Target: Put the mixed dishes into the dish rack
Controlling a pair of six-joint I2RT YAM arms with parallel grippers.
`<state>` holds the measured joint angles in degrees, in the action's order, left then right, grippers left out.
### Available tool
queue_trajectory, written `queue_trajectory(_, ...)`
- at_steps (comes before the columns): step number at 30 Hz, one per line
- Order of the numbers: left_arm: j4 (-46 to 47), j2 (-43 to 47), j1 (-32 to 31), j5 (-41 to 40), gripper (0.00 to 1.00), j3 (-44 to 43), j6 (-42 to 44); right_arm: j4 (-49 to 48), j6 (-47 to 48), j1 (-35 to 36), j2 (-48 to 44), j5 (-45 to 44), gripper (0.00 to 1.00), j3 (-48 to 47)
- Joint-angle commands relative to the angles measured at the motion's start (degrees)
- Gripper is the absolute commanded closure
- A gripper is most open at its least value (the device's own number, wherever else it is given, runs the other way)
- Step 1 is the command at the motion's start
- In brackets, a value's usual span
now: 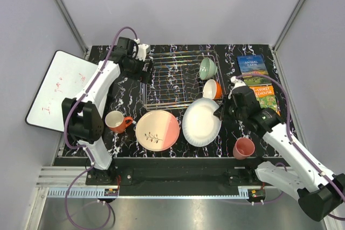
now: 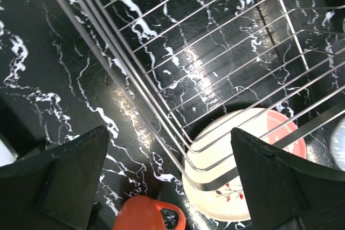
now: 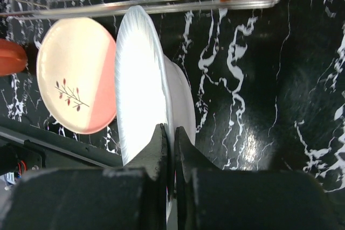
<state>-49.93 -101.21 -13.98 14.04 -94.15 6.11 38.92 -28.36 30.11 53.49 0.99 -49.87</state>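
Observation:
The silver wire dish rack [image 1: 173,82] stands at mid-table. The mint-green bowl [image 1: 207,68] and the orange bowl [image 1: 212,89] sit at its right end. My right gripper [image 1: 221,112] is shut on the right rim of the white plate [image 1: 200,123], which the right wrist view shows edge-on [image 3: 141,79] between my closed fingers [image 3: 160,143]. The pink-and-cream plate [image 1: 157,130] lies flat to its left. The orange-red mug [image 1: 116,121] and the pink cup [image 1: 244,147] stand on the table. My left gripper [image 1: 143,71] is open and empty over the rack's left edge [image 2: 161,106].
A white board [image 1: 59,87] overhangs the table's left edge. Two books [image 1: 253,65] lie at the back right, right of the rack. The left wrist view shows the mug [image 2: 148,214] and the twig plate [image 2: 242,157] below the rack's corner.

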Motion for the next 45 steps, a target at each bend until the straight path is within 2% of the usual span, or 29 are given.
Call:
queue_trajectory(1,0.5,0.3,1.1,-3.1,0.01,-1.9,-1.4,-6.3,4.5,0.6,-1.8,-0.1,1.0,-7.8)
queue_trajectory(6,0.4,0.0,1.8,-3.4,0.01,-0.4,-1.3,-13.3,12.3,0.7,-0.8,-3.4,1.0,-13.4)
queue_trajectory(12,0.4,-1.9,1.8,-3.4,0.01,0.4,-2.9,-31.2,31.0,0.8,4.1,-5.3,1.0,-18.1)
queue_trajectory(14,0.4,-2.1,1.8,-2.4,0.01,0.6,-3.5,-34.8,37.6,0.7,8.9,-5.1,1.0,-21.8)
queue_trajectory(18,0.9,-3.5,1.8,-1.8,0.01,0.6,-3.9,-36.4,45.6,0.7,19.4,-6.0,1.0,-30.0)
queue_trajectory(22,1.8,-6.4,1.8,-1.5,0.01,0.3,-3.3,-41.7,52.7,0.7,24.9,-6.8,1.0,-35.1)
queue_trajectory(31,1.7,-12.1,0.4,0.2,0.02,-3.0,2.1,-46.1,64.7,0.1,34.5,-6.8,1.0,-41.9)
queue_trajectory(33,1.8,-12.6,-0.2,0.9,0.05,-3.6,3.9,-46.4,65.5,-0.5,35.8,-5.5,1.0,-43.4)
queue_trajectory(35,1.7,-12.7,-0.9,1.2,0.15,-3.8,4.9,-47.7,65.5,-1.2,36.8,-4.9,1.0,-43.9)
queue_trajectory(40,1.7,-11.6,-2.5,2.3,0.28,-2.3,8.2,-47.4,67.7,-1.6,38.0,-2.8,1.0,-44.5)
queue_trajectory(41,1.7,-11.5,-2.6,2.6,0.35,-1.9,8.6,-47.5,68.7,-1.5,38.3,-2.7,1.0,-44.4)
queue_trajectory(45,1.7,-10.5,-2.7,3.5,0.42,-0.9,9.4,-48.5,71.4,-2.2,37.8,0.2,1.0,-41.2)
